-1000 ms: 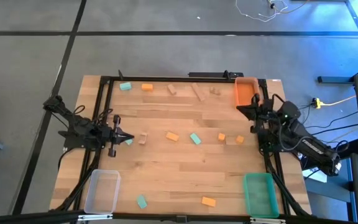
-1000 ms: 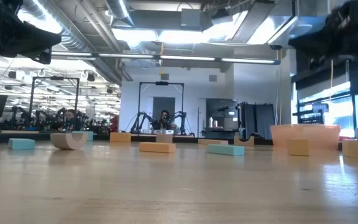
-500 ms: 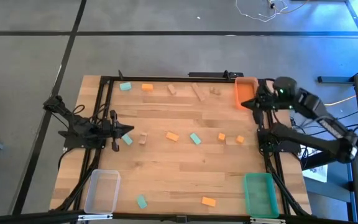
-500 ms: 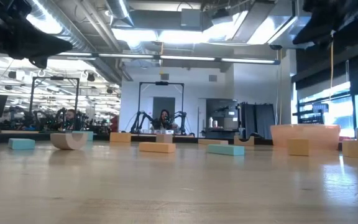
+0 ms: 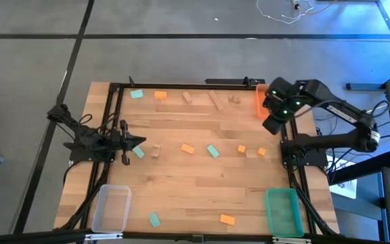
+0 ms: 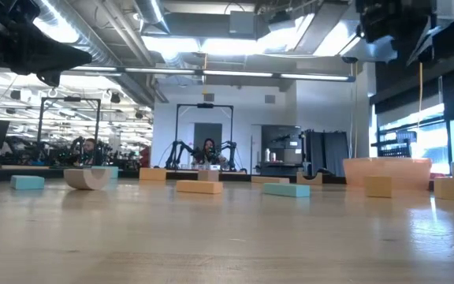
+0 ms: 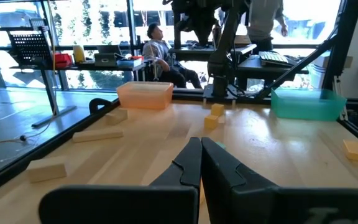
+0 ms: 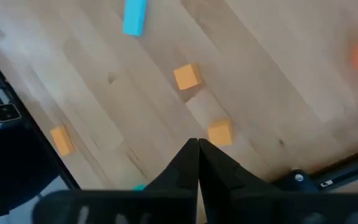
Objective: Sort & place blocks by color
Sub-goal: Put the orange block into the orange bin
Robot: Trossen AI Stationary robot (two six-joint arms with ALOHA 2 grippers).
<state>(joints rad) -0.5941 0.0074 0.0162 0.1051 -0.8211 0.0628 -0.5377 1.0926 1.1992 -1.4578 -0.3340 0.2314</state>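
Small blocks lie flat and scattered on the wooden table: orange ones (image 5: 187, 148), (image 5: 160, 95), (image 5: 241, 148), (image 5: 227, 219), teal ones (image 5: 212, 151), (image 5: 137, 94), (image 5: 154, 219), and pale wood ones (image 5: 156, 150), (image 5: 215, 102). My left gripper (image 5: 139, 141) is shut, high over the table's left side, just beyond a teal block (image 5: 139, 154). My right gripper (image 5: 269, 127) is shut and raised high near the orange bin, pointing down. In its wrist view its gripper (image 8: 197, 144) hangs above two orange blocks (image 8: 220, 132), (image 8: 186, 76).
An orange bin (image 5: 267, 99) stands at the far right corner, a green bin (image 5: 282, 210) at the near right corner and a clear bin (image 5: 112, 207) at the near left corner. A black frame (image 5: 181, 85) runs along the table's edges. People sit in the room beyond.
My right gripper has turned, still high near the orange bin, and is now pointing down. My left gripper has shifted slightly toward the far edge. No block has moved.
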